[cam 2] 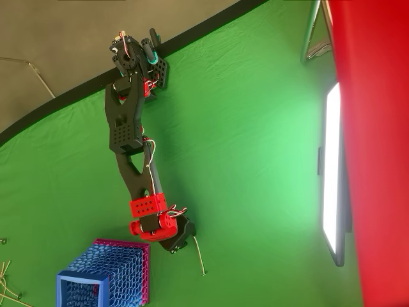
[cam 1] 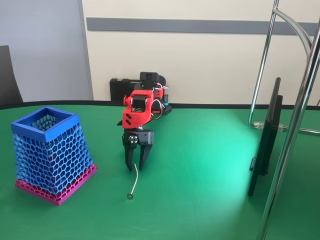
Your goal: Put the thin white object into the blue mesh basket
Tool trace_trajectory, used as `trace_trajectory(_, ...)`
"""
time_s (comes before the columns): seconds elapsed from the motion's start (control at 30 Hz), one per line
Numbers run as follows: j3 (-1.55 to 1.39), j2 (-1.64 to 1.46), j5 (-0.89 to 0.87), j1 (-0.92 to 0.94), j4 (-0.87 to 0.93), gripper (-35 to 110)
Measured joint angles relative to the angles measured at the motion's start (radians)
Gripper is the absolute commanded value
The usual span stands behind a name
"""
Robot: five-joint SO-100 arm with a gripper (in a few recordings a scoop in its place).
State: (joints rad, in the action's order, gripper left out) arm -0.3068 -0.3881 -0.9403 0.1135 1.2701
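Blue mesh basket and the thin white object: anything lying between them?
Nothing: in the fixed view, only bare green cloth lies between the blue mesh basket and the thin white object; the wrist view agrees.

Green table cover (cam 1: pixel 210 150). Black monitor (cam 1: pixel 265 137) stands edge-on at right, just beside a chrome tube stand (cam 1: pixel 295 125). Spare thin sticks (cam 2: pixel 6 281) lie at the wrist view's bottom-left edge.

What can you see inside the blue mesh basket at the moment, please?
Through the open top of the blue mesh basket, the fixed view shows only its inner mesh walls; the floor is hidden. The thin white object lies outside on the green table.
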Motion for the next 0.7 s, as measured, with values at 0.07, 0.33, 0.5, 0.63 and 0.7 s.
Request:
trace_trajectory(0.07,0.034,0.023,0.006,0.000,0.000,19)
trace_trajectory(0.33,0.049,0.041,-0.006,0.000,0.000,18)
trace_trajectory(0.5,0.044,0.041,-0.029,0.000,0.003,17)
trace_trajectory(0.63,0.043,0.041,-0.043,0.000,0.003,17)
trace_trajectory(0.7,0.043,0.041,-0.043,0.000,0.003,17)
